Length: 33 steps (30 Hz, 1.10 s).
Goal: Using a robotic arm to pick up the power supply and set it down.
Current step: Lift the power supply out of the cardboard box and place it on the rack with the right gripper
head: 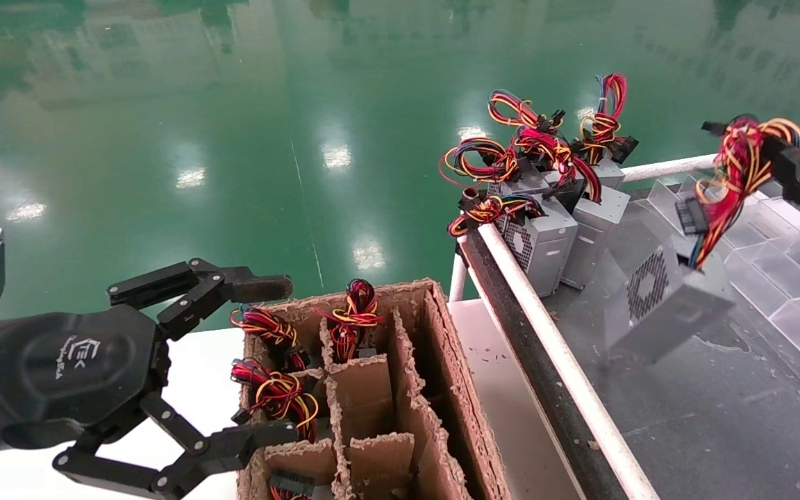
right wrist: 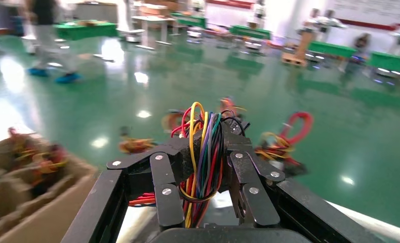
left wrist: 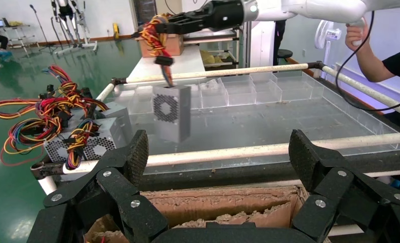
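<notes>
Green shiny floor is lying behind the work. The right tool [head: 785, 163] is gripping the wire bundle [head: 737, 173], and the power supply [head: 664, 302] is hanging over the tray [head: 775, 375]. The left tool [head: 261, 357] is waiting, spread wide, by the cardboard box [head: 442, 389]. Next, probably carrying and lowering it gently.

Two grippers are seen: the left gripper [head: 271, 357] and the right gripper [head: 785, 163]; one power supply [head: 664, 298] is hung by its wires; four more supplies [head: 546, 239] are counted at the conveyor's end; one cardboard box [head: 442, 389] is seen, with four wire bundles [head: 353, 316] showing inside.
</notes>
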Each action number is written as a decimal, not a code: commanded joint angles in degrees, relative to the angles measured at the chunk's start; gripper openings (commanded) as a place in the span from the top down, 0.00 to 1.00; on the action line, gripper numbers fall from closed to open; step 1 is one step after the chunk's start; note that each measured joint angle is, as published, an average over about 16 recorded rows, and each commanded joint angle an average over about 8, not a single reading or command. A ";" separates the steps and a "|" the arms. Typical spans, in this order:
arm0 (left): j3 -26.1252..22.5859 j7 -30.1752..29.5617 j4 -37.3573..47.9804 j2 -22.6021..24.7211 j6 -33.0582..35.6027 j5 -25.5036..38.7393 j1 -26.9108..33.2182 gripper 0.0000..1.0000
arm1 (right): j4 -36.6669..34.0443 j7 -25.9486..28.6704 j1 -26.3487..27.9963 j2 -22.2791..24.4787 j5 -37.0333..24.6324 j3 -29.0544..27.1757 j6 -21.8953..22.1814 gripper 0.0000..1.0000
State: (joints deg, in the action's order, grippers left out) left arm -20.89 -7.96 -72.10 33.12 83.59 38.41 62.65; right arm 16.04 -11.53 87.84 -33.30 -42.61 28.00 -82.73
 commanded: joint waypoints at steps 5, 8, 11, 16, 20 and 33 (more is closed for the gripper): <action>0.00 0.00 0.00 0.00 0.00 0.00 0.00 0.00 | -5.80 -1.54 5.01 -3.82 -3.24 1.46 7.42 1.00; 0.00 0.00 0.00 0.00 0.00 0.00 0.00 0.00 | -7.56 -1.72 7.19 -5.58 -4.88 2.40 10.23 1.00; 0.00 0.00 0.00 0.00 0.00 0.00 0.00 0.00 | -9.02 -1.74 9.01 -7.14 -6.57 3.47 12.12 1.00; -0.01 0.00 0.00 0.00 0.00 0.00 0.00 0.00 | -10.93 -1.84 11.28 -8.99 -9.31 5.28 13.89 1.00; -0.01 0.00 0.00 0.00 0.00 -0.01 0.00 0.00 | -12.31 -1.84 12.43 -10.15 -10.74 6.24 14.77 1.00; -0.01 0.01 0.00 -0.01 -0.01 -0.01 0.00 0.00 | -14.80 -1.96 14.31 -14.62 -12.47 7.42 18.30 1.00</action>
State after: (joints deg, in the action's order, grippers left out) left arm -20.91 -7.96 -72.10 33.12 83.58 38.40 62.65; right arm 1.25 -13.45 102.21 -47.78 -54.96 35.34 -64.33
